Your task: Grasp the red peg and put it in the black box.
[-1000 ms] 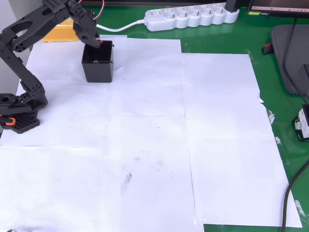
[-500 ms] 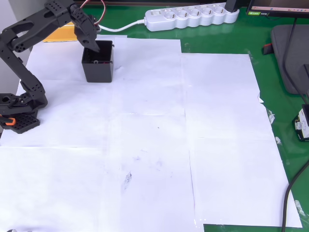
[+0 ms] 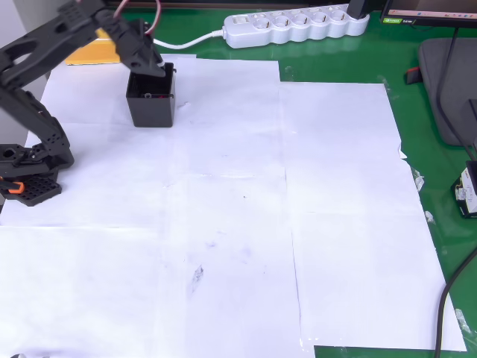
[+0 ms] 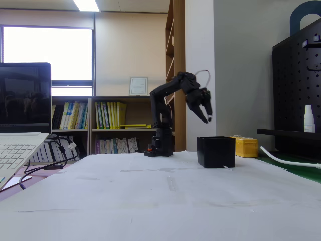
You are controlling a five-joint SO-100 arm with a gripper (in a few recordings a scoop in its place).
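- A small reddish speck, likely the red peg (image 3: 149, 95), lies inside the black box (image 3: 151, 109) at the upper left of the overhead view.
- The gripper (image 4: 205, 116) hangs clear above the box in the fixed view, fingers slightly spread, holding nothing.
- The placing looks done; only pulling the arm away remains.

The arm arches forward, its gripper (image 4: 206, 116) pointing downward, jaws slightly parted and empty.

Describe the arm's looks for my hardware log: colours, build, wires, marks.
The arm is matte black plastic, built of boxy, blocky links. The gripper has two tapering black fingers. Red and white wires loop near the wrist. The base carries a small orange part.
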